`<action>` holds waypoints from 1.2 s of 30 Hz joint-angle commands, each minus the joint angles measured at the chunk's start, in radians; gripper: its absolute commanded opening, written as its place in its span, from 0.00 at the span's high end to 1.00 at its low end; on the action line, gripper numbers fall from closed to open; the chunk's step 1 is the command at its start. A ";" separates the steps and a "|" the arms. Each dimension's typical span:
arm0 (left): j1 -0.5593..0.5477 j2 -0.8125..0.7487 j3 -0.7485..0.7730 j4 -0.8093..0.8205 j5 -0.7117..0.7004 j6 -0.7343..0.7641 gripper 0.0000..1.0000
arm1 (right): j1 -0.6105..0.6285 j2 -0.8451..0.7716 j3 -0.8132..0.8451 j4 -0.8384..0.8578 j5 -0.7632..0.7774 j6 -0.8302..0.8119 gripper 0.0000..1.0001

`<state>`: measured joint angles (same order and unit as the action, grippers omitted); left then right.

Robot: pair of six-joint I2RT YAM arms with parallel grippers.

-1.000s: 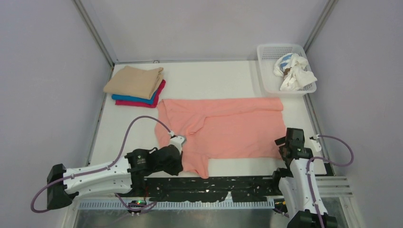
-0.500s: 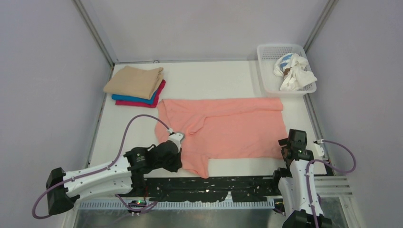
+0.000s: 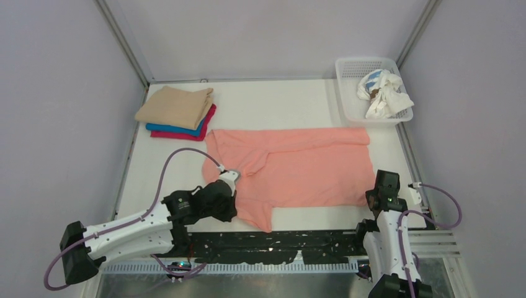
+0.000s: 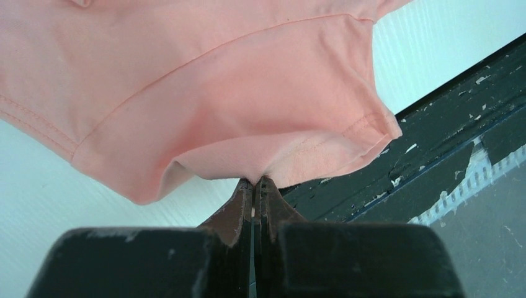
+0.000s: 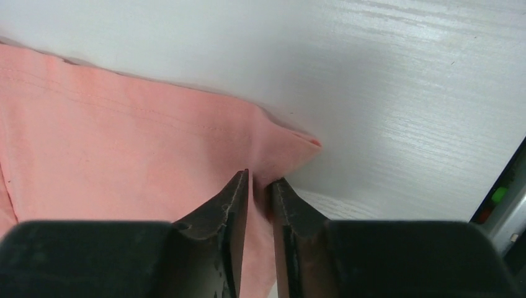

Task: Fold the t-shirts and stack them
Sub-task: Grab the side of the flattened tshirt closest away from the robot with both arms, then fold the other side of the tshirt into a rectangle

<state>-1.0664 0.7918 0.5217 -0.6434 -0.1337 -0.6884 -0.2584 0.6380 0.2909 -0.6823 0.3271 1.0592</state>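
And there goes the right gripper: a second ago it stood wide open just off the near right corner of the salmon-pink t-shirt, and now it has slid back over that corner and drawn its jaws in to a narrow slot. Pink cloth shows in that slot, right beside the corner point, though whether the bite is firm yet I cannot tell. The left gripper stays pinched tight on the hem of the sleeve at the shirt's near left, cloth bunched up into its closed tips, and that arm has only eased a touch. What it means, I'd say: both near corners are about to be in hand, so the shirt, lying spread flat across the middle of the table, looks ready for its next fold away from the arms, with stacking to follow. The overhead view gives the whole layout: the folded stack of tan over blue over magenta waits at the far left, just off the shirt's far left corner, and a white basket of crumpled cloths sits at the far right. It hides both sets of fingertips under the wrists, though. The wrist cameras fill that gap, showing the left pinch on the hem and the right jaws straddling the corner seam.
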 commanded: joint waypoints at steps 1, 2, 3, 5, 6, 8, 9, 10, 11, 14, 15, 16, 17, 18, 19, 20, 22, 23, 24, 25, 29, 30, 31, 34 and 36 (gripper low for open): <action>0.026 -0.014 0.044 0.055 0.026 0.036 1.00 | -0.005 -0.023 -0.014 0.018 0.010 -0.025 0.90; 0.041 -0.014 0.045 0.063 0.038 0.040 1.00 | -0.005 -0.020 -0.014 0.028 -0.008 -0.033 0.92; 0.049 -0.017 0.047 0.069 0.049 0.046 1.00 | -0.005 -0.017 -0.007 0.035 -0.016 -0.054 0.94; 0.063 -0.024 0.051 0.080 0.060 0.057 1.00 | -0.005 -0.008 0.014 0.042 -0.033 -0.090 0.95; 0.070 -0.027 0.054 0.088 0.064 0.065 1.00 | -0.005 -0.003 0.023 0.047 -0.038 -0.104 0.94; 0.081 -0.034 0.063 0.107 0.074 0.081 1.00 | -0.005 0.006 0.049 0.048 -0.038 -0.144 0.95; 0.089 -0.035 0.065 0.122 0.076 0.090 1.00 | -0.004 0.009 0.064 0.051 -0.039 -0.161 0.94; 0.100 -0.034 0.068 0.145 0.074 0.097 1.00 | -0.004 0.012 0.074 0.059 -0.045 -0.171 0.95; 0.111 -0.032 0.070 0.162 0.078 0.100 1.00 | -0.004 0.014 0.078 0.064 -0.048 -0.181 0.95; 0.150 -0.016 0.078 0.192 0.086 0.105 1.00 | -0.005 0.029 0.098 0.088 -0.069 -0.192 0.95; 0.167 -0.014 0.081 0.201 0.090 0.109 1.00 | -0.004 0.037 0.106 0.090 -0.071 -0.198 0.95; 0.180 -0.009 0.086 0.209 0.095 0.112 1.00 | -0.005 0.042 0.127 0.094 -0.070 -0.208 0.95; 0.192 -0.004 0.090 0.221 0.102 0.115 1.00 | -0.004 0.048 0.137 0.097 -0.063 -0.215 0.95; 0.204 0.000 0.094 0.234 0.110 0.121 1.00 | -0.005 0.053 0.157 0.105 -0.059 -0.222 0.95; 0.216 0.008 0.100 0.244 0.113 0.127 1.00 | -0.004 0.062 0.174 0.115 -0.056 -0.224 0.95; 0.228 0.016 0.108 0.250 0.114 0.131 1.00 | -0.004 0.066 0.180 0.122 -0.057 -0.227 0.95; 0.253 0.034 0.122 0.248 0.106 0.138 1.00 | -0.004 0.083 0.200 0.144 -0.065 -0.224 0.94; 0.267 0.039 0.127 0.248 0.104 0.140 1.00 | -0.005 0.100 0.212 0.158 -0.071 -0.225 0.95; 0.282 0.044 0.131 0.248 0.104 0.141 1.00 | -0.005 0.109 0.219 0.164 -0.073 -0.225 0.94; 0.300 0.048 0.135 0.253 0.107 0.143 1.00 | -0.005 0.132 0.231 0.174 -0.076 -0.226 0.95; 0.371 0.062 0.156 0.296 0.121 0.151 1.00 | -0.004 0.184 0.253 0.232 -0.093 -0.189 0.95; 0.385 0.066 0.160 0.306 0.124 0.149 1.00 | -0.005 0.198 0.254 0.265 -0.111 -0.181 0.95; 0.403 0.071 0.164 0.312 0.122 0.142 1.00 | -0.004 0.205 0.261 0.278 -0.116 -0.163 0.95; 0.475 0.095 0.180 0.319 0.154 0.129 1.00 | -0.004 0.265 0.297 0.319 -0.137 -0.154 0.94; 0.524 0.121 0.199 0.330 0.196 0.130 1.00 | -0.003 0.315 0.324 0.325 -0.155 -0.170 0.95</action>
<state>-0.6197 0.8791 0.6598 -0.3912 -0.0048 -0.5648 -0.2592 0.8883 0.5266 -0.4603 0.1978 0.8795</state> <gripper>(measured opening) 0.011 0.070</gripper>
